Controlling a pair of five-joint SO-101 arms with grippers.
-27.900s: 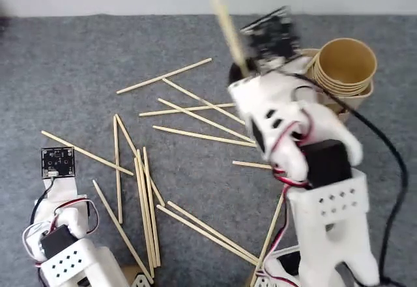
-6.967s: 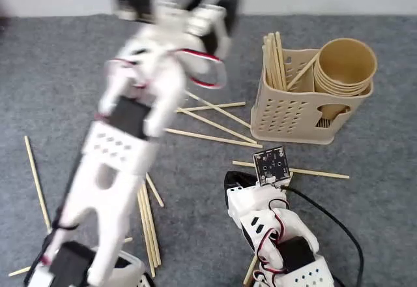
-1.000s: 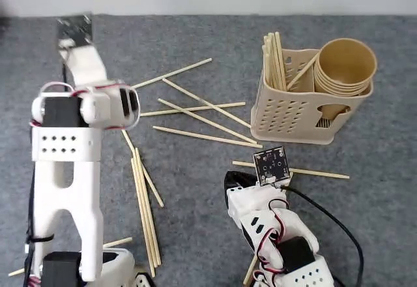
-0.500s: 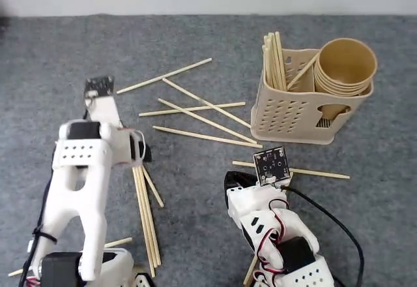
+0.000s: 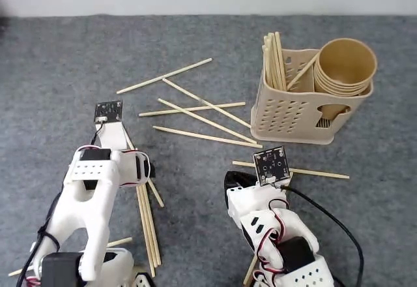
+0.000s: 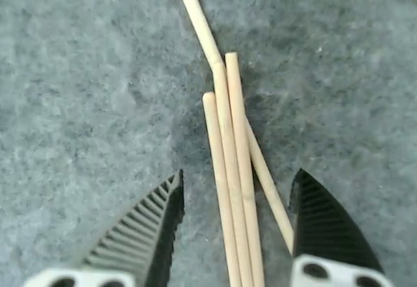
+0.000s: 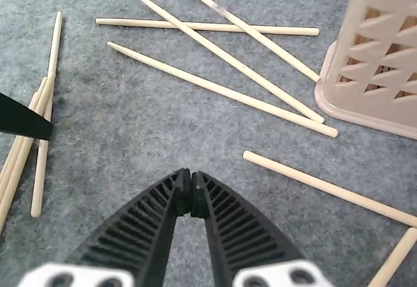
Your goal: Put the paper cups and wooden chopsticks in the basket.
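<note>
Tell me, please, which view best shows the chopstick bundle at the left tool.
The left wrist view: the chopstick bundle lies close up inside the open left tool. The high view shows the bundle partly under that arm; the right wrist view, farther off.

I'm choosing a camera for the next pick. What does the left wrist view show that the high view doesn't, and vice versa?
Left wrist view, not the high view: the left gripper, its fingers open, one on each side of a bundle of chopsticks lying on the grey mat.
High view, not the left wrist view: the basket, the paper cups stacked in it, upright chopsticks beside them, and loose chopsticks on the mat.
Both: that bundle and the mat.
</note>
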